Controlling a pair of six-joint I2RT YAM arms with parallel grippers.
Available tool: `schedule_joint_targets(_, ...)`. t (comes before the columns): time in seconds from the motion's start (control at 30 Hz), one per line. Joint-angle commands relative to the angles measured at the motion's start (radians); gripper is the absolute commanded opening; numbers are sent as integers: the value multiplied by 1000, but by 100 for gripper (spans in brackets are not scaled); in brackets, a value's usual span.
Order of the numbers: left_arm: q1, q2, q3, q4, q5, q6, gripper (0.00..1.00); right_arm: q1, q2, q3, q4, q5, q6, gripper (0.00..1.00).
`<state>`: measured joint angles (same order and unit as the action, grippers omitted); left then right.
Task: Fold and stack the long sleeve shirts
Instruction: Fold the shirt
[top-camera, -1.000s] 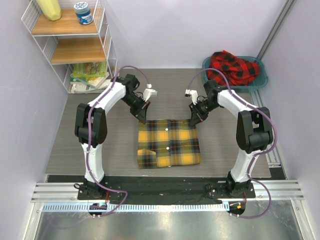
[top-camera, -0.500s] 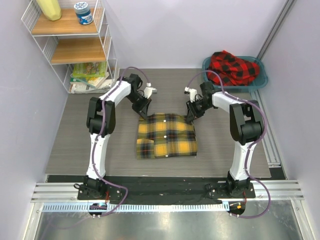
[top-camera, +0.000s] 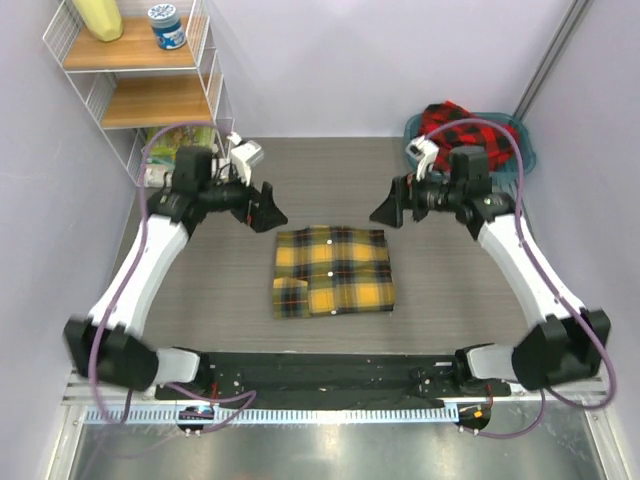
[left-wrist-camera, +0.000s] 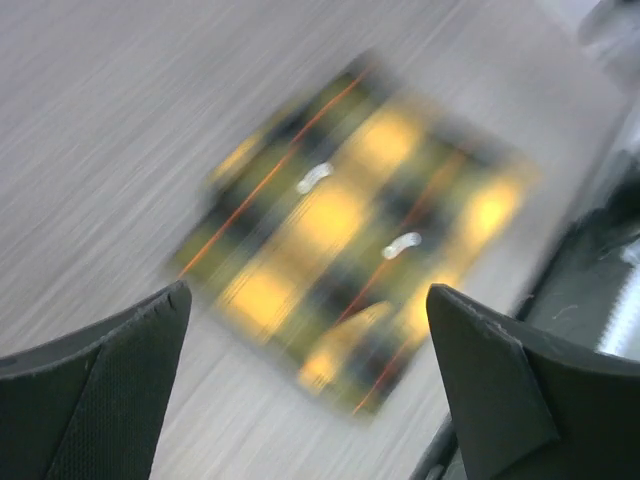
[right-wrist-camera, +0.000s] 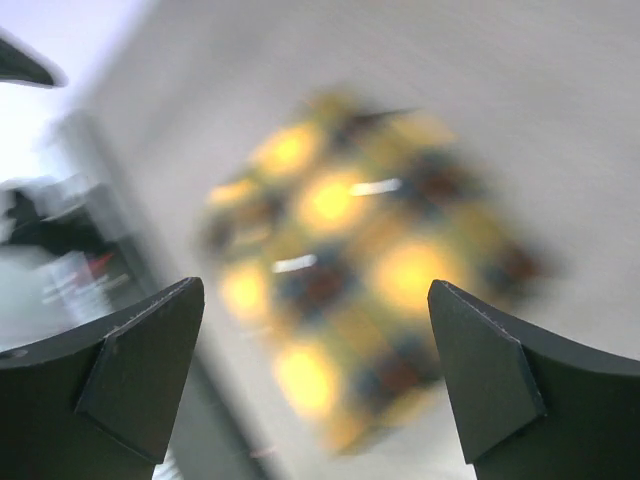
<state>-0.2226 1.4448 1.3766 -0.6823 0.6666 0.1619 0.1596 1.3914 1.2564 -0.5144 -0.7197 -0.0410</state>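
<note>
Your left gripper (top-camera: 270, 208) hangs in the air over the grey table (top-camera: 200, 290), just off the far-left corner of the yellow-and-black shirt (top-camera: 333, 272). Its jaws are spread wide and hold nothing. Your right gripper (top-camera: 386, 206) mirrors it off the far-right corner, also wide apart and empty. The two point inward toward each other, and neither touches the cloth.

The yellow-and-black shirt lies flat at the middle of the table, folded into a neat rectangle. Its button strip runs down the centre and shows small white buttons. It sits between the two grippers and a little nearer the arm bases.

Both wrist cameras are blurred. The left wrist view shows the checked cloth (left-wrist-camera: 350, 240) below and between its two dark fingers (left-wrist-camera: 100, 390), well clear of them. The right wrist view shows the same cloth (right-wrist-camera: 350, 260) framed by its own fingers (right-wrist-camera: 500, 380) with open space all round.

The red-and-black shirt (top-camera: 470, 135) is heaped unfolded in the teal basin (top-camera: 522, 162) at the table's far-right corner, behind your right arm. A wire shelf (top-camera: 140, 100) stands at the far left, with a blue-lidded jar (top-camera: 167, 27) on its top board.
</note>
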Motion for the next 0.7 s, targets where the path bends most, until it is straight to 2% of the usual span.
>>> schedule_joint_targets(0.0, -14, -206, -321, 374, 283, -382, 100, 171, -107, -213, 89, -201, 289, 100)
schedule_joint_targets(0.03, -14, -221, -380, 444, 360, -468, 100, 201, -121, -242, 162, -225, 375, 100)
schedule_joint_targets(0.07, -41, -227, -419, 492, 354, -590, 100, 225, -123, -318, 218, -247, 451, 100)
schedule_joint_targets(0.13, -99, -215, -485, 503, 318, -642, 100, 235, -117, -415, 400, -297, 621, 100)
schedule_joint_targets(0.17, -157, -218, -508, 542, 282, -695, 100, 239, -108, -477, 428, -297, 633, 100)
schedule_joint_targets(0.23, -198, -250, -618, 642, 239, -742, 100, 274, -95, -503, 451, -284, 601, 100)
schedule_joint_targets(0.27, -208, -245, -654, 724, 214, -810, 100, 287, -72, -512, 453, -274, 590, 100)
schedule_joint_targets(0.37, -208, -160, -728, 843, 275, -895, 100, 294, -8, -528, 485, -293, 590, 100)
schedule_joint_targets(0.5, -204, -25, -745, 817, 268, -894, 100, 276, 110, -577, 481, -288, 555, 100)
schedule_joint_targets(0.67, -147, 204, -751, 832, 275, -858, 99, 143, 253, -623, 392, -294, 455, 100)
